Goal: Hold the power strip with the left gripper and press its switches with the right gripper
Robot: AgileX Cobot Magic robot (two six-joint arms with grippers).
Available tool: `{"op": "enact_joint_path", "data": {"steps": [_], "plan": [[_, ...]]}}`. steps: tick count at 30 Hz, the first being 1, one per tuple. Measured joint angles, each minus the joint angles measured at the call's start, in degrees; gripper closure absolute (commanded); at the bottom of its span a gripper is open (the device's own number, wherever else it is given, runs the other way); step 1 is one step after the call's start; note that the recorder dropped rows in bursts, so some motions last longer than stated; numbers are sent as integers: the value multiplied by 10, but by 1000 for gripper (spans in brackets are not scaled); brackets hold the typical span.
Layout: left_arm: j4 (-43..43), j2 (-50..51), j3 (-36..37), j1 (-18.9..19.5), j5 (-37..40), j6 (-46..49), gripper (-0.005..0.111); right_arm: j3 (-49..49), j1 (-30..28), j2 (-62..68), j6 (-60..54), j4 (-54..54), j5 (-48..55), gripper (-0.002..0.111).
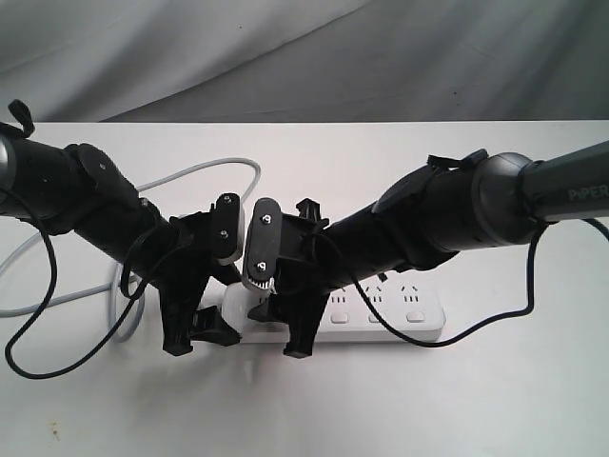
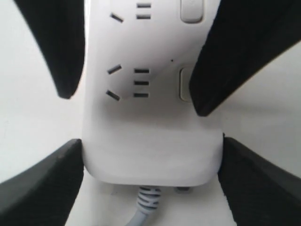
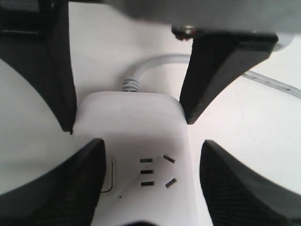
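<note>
White power strip (image 1: 366,330) lies flat on the desk (image 1: 495,400), long axis left-right, roughly mid-desk and well in from the near edge, cord end on the left. At that end the left hand (image 2: 152,141) is clamped across the strip, one pad on each long edge, right by the rounded corners. Just beside it on the right, the right hand (image 3: 153,146) is open, but no wider than the strip. Its near finger overlaps the first of the switches (image 3: 109,176); its far finger stands off the far edge, with bare desk showing between. Fingertips of the two hands are close but apart. Three socket groups further right are uncovered. Grey cord (image 1: 224,164) loops away to the far left.
</note>
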Motion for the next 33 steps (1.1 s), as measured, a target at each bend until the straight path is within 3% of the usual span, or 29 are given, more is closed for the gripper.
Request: {"op": "enact_joint_path", "data": {"steps": [33], "plan": [[0,0,0,0,0,0,38,15,0,9,3,4,-9,53]]}}
